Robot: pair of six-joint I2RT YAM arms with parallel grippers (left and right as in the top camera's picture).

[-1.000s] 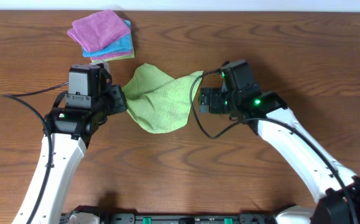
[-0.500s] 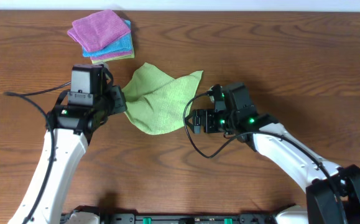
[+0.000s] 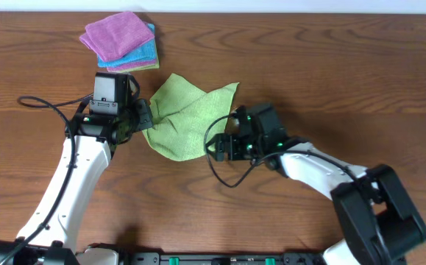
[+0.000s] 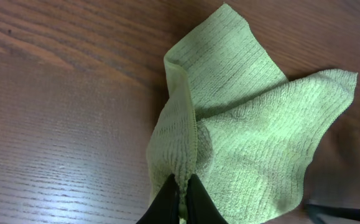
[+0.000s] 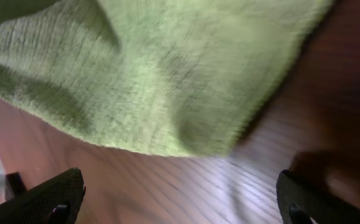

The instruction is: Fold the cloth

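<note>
The lime cloth (image 3: 187, 118) lies crumpled on the wooden table, roughly triangular, with a raised ridge. My left gripper (image 3: 145, 120) is shut on its left edge; in the left wrist view the cloth (image 4: 248, 137) spreads ahead and the black fingertips (image 4: 167, 199) pinch a fold. My right gripper (image 3: 218, 146) is open and empty, low over the table by the cloth's lower right edge. In the right wrist view the cloth (image 5: 161, 74) fills the top, with the fingers (image 5: 49, 199) spread wide over bare wood. No white tag shows.
A stack of folded cloths, purple (image 3: 117, 34) on top of turquoise-blue (image 3: 143, 53), sits at the back left, just behind the left arm. Black cables loop beside both arms on the brown wooden table (image 3: 330, 73).
My right gripper moved away from the cloth's right corner, left and toward the front, low by the cloth's lower edge. The left gripper kept its hold and shifted slightly right.
</note>
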